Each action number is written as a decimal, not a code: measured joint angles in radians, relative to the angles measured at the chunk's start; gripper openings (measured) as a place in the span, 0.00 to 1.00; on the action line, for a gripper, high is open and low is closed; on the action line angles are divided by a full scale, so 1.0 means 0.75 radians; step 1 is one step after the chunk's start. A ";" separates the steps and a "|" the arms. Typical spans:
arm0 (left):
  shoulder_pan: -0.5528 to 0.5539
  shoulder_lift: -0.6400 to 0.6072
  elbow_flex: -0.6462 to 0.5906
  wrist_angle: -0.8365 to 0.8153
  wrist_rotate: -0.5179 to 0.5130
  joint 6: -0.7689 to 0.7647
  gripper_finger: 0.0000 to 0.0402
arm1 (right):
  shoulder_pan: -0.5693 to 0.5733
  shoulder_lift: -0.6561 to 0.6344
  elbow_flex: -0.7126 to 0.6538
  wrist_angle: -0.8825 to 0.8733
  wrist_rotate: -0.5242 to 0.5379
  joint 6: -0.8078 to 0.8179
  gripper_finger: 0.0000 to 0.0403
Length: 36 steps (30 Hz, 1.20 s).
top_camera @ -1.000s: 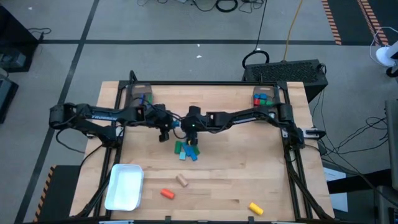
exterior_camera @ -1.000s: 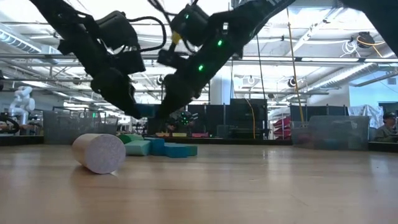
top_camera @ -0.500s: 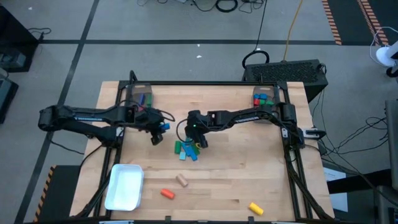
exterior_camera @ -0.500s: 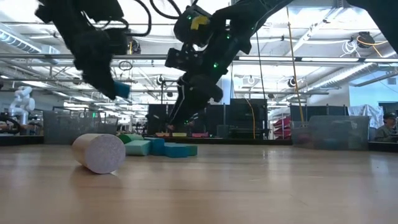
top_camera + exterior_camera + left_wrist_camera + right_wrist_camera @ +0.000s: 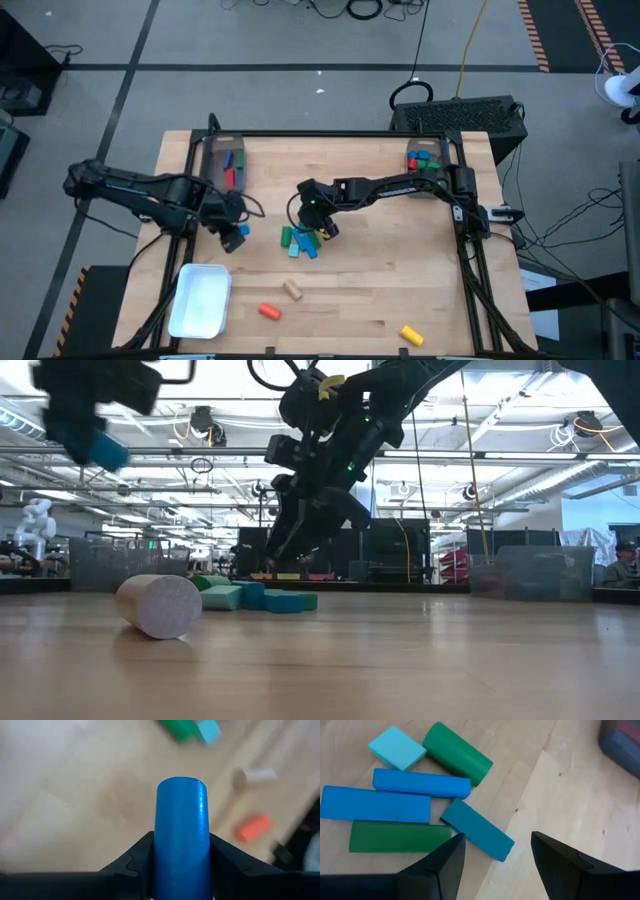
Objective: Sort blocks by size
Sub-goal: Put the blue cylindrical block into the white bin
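My left gripper (image 5: pixel 237 237) is shut on a blue cylinder (image 5: pixel 181 835) and holds it high above the table's left half; the cylinder also shows in the low view (image 5: pixel 95 448). My right gripper (image 5: pixel 497 845) is open and empty. It hangs over a pile of blocks (image 5: pixel 300 243) at the table's middle. The pile holds a light blue cube (image 5: pixel 396 747), a green cylinder (image 5: pixel 457 754), two blue bars (image 5: pixel 375 804), a green bar (image 5: pixel 400 836) and a teal bar (image 5: pixel 477 829), all lying flat on the wood. My left gripper pinches the blue cylinder by its round side (image 5: pixel 160 855) between its two fingers. The cylinder lies along the fingers, and its free end (image 5: pixel 181 785) sticks out past the fingertips. It is lifted clear of the table.
A white tray (image 5: pixel 200 300) lies at the near left. A tan cylinder (image 5: pixel 292 290), an orange block (image 5: pixel 268 311) and a yellow block (image 5: pixel 410 334) lie loose near the front edge. Clear bins with blocks stand at the far left (image 5: pixel 228 160) and far right (image 5: pixel 424 158).
My left gripper has gone from beside the pile toward the table's left and near edges and upward, carrying the blue cylinder clear of the table. My right gripper has shifted a little toward the near edge over the pile.
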 joint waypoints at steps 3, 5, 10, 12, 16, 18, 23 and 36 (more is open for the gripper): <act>-0.090 0.000 0.023 -0.023 0.158 -0.150 0.34 | -0.003 0.000 0.000 0.001 0.000 -0.029 0.53; -0.157 0.001 0.024 -0.040 0.254 -0.249 0.34 | -0.007 0.000 0.000 0.002 0.000 -0.070 0.53; -0.341 0.038 0.023 -0.120 0.343 -0.460 0.34 | -0.014 0.000 0.000 0.013 0.005 -0.212 0.53; -0.406 0.059 0.023 -0.114 0.377 -0.548 0.34 | -0.014 0.000 0.000 0.014 0.006 -0.314 0.53; -0.506 0.111 0.023 -0.082 0.423 -0.683 0.34 | -0.014 0.000 0.000 0.012 0.001 -0.478 0.53; -0.544 0.140 0.023 -0.041 0.448 -0.739 0.34 | -0.014 0.005 0.000 0.013 -0.017 -0.519 0.53; -0.630 0.221 0.023 0.086 0.477 -0.808 0.35 | -0.014 0.032 0.000 0.025 -0.091 -0.557 0.53; -0.755 0.410 0.021 0.136 0.578 -0.809 0.36 | -0.018 0.136 -0.001 0.092 -0.098 -0.591 0.53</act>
